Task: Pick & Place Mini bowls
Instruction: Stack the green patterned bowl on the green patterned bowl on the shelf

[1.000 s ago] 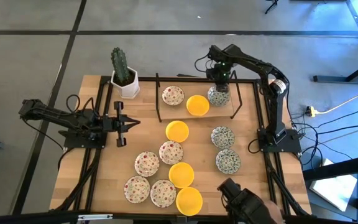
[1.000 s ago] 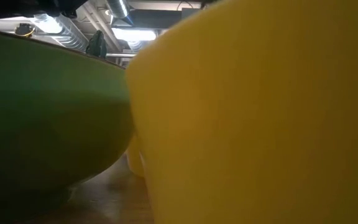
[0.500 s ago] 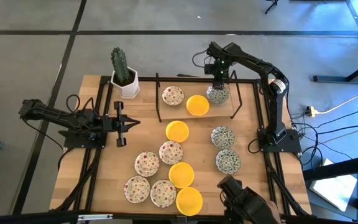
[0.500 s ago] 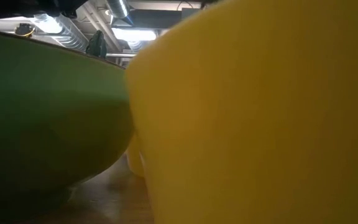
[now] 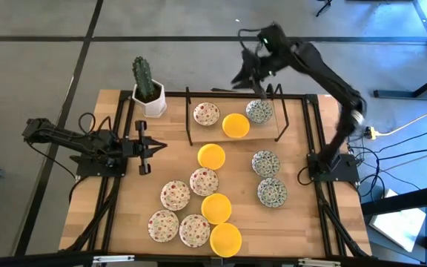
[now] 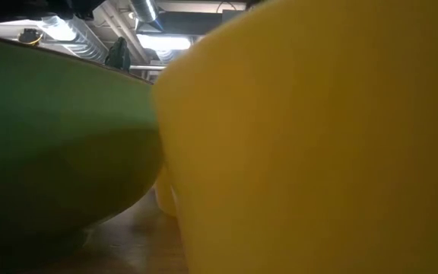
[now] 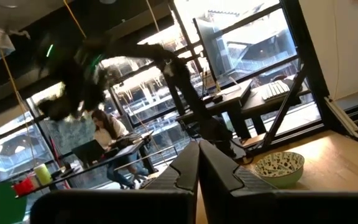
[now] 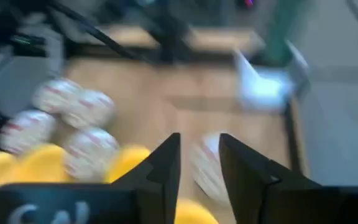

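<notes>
Swinging up empty with fingers parted, the right gripper (image 5: 256,65) could clip the rack (image 5: 279,122) at twelve o'clock, spilling its bowls (image 5: 235,124).

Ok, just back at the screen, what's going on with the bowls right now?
The right gripper is up above the far edge of the table with its fingers apart and empty, just over the raised rack. Three mini bowls sit on that rack: a red-speckled bowl, a yellow bowl and a green-patterned bowl. The other bowls lie on the table. The left gripper waits shut at the left side.
</notes>
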`<state>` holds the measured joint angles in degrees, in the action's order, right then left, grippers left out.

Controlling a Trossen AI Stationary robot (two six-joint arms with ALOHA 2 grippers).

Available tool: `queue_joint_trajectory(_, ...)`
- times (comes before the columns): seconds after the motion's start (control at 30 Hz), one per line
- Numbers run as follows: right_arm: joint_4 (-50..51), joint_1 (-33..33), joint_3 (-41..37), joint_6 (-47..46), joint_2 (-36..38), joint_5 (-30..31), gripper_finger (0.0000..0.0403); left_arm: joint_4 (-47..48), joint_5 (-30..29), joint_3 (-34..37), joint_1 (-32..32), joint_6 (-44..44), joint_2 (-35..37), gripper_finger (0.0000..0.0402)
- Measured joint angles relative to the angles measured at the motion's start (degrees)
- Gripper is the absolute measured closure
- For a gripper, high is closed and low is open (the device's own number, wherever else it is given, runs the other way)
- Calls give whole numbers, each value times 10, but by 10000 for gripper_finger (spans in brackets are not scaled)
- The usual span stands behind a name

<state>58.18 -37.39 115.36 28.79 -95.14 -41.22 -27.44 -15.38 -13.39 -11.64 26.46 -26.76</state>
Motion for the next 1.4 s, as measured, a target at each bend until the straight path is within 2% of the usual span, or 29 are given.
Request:
queue_joint_trajectory(0.07, -51, 75, -29, -34, 51, 2, 314, 1, 0, 0, 0, -6, 0, 394)
queue_joint_trajectory(0.13, -89, 166, -67, -61, 100, 38, 338, 1, 0, 0, 0, -15, 0, 397)
queue_joint_trajectory(0.27, -110, 352, -122, -130, 183, 187, 391, 3, 0, 0, 0, -32, 0, 400)
queue_joint_trajectory(0.33, -110, 443, -140, -167, 229, 272, 395, 5, -1, 0, 0, -34, 0, 399)
queue_joint_trajectory(0.47, -104, 604, -208, -245, 330, 487, 397, 12, 0, 0, 0, -47, -2, 394)
queue_joint_trajectory(0.57, -80, 670, -284, -330, 407, 558, 398, 12, 0, 0, 0, -48, -3, 395)
queue_joint_trajectory(0.7, -99, 702, -413, -362, 504, 641, 397, 12, -2, 0, 0, -47, -8, 399)
queue_joint_trajectory(0.8, -156, 702, -522, -335, 579, 684, 400, 13, -2, 0, 0, -50, -8, 400)
queue_joint_trajectory(0.87, -219, 698, -592, -301, 625, 675, 400, 15, -2, 0, 0, -56, -8, 398)
queue_joint_trajectory(0.93, -278, 692, -652, -280, 665, 640, 400, 18, -2, 0, 0, -57, -8, 395)
queue_joint_trajectory(1.03, -313, 684, -723, -284, 719, 609, 401, 20, -2, 0, 0, -56, -8, 393)
queue_joint_trajectory(1.17, -363, 673, -811, -292, 777, 608, 401, 20, -2, 0, 0, -53, -8, 392)
queue_joint_trajectory(1.27, -408, 658, -864, -285, 804, 606, 401, 20, -2, 0, 0, -44, -8, 394)
queue_joint_trajectory(1.4, -401, 631, -887, -254, 836, 606, 402, 20, -2, 0, 0, -24, -8, 398)
